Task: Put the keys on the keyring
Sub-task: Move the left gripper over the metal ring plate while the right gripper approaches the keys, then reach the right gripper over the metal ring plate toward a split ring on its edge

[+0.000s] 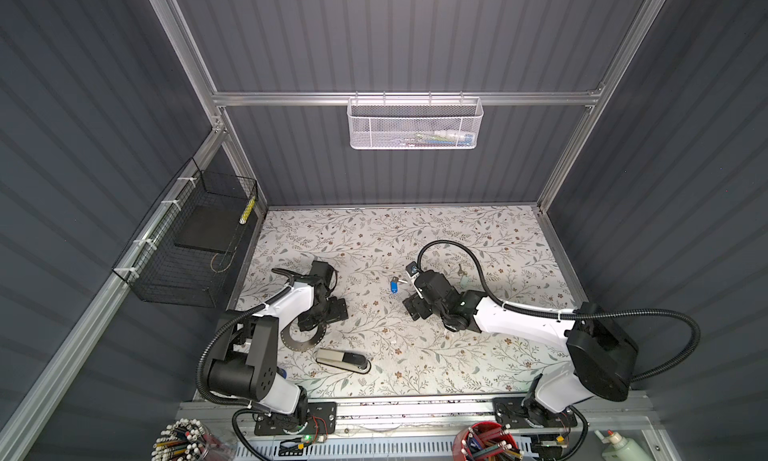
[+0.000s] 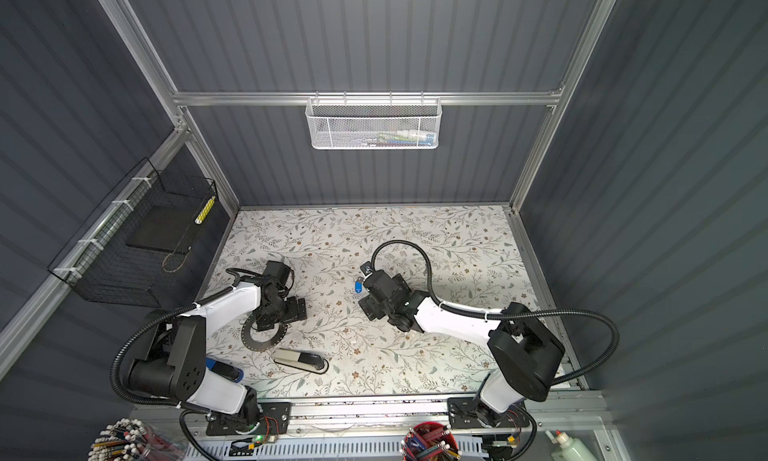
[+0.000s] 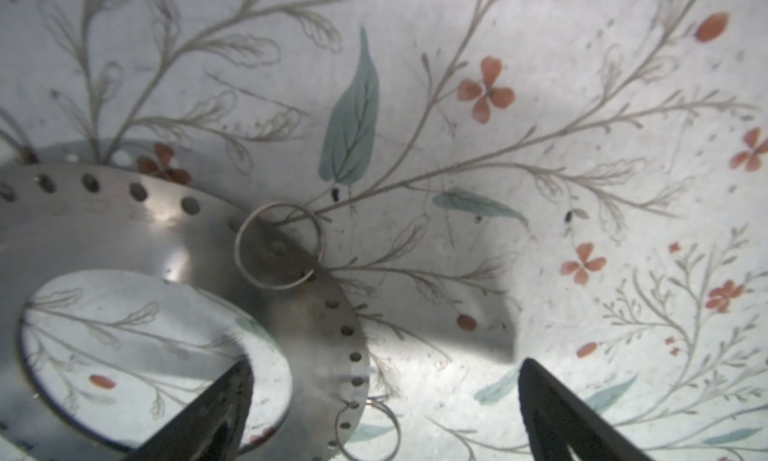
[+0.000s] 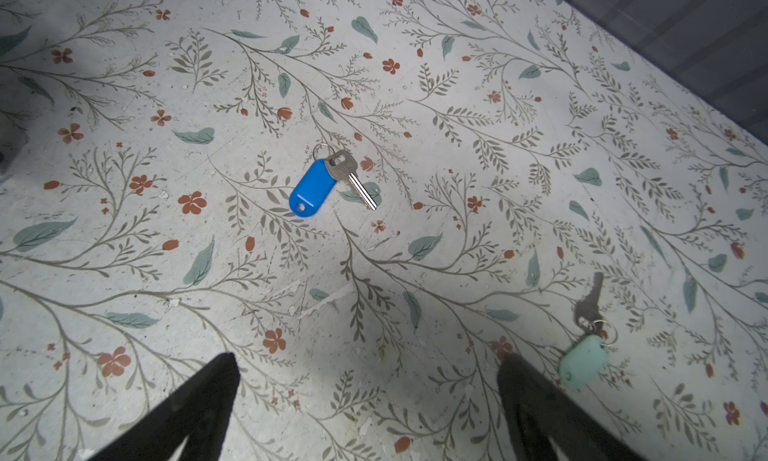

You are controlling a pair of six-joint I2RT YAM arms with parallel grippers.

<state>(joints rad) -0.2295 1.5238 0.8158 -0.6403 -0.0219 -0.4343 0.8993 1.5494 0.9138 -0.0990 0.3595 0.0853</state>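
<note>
The keyring (image 3: 124,230), a wide flat grey metal ring with small holes round its band, lies on the flowered table under my left gripper (image 3: 385,362). That gripper is open; one finger (image 3: 208,409) is over the ring's central hole, the other outside it, with the band between them. Two small wire rings (image 3: 278,247) hang on the band. In a top view the keyring (image 1: 303,340) shows partly beneath the left arm. The blue-tagged key (image 4: 316,184) and the mint-tagged key (image 4: 584,363) lie loose on the table. My right gripper (image 4: 368,358) hangs open and empty above them.
A grey-and-black stapler (image 1: 344,360) lies in front of the keyring. A black wire basket (image 1: 187,247) hangs on the left wall and a white mesh basket (image 1: 415,122) on the back rail. Cups of pencils (image 1: 490,442) stand beyond the table's front edge.
</note>
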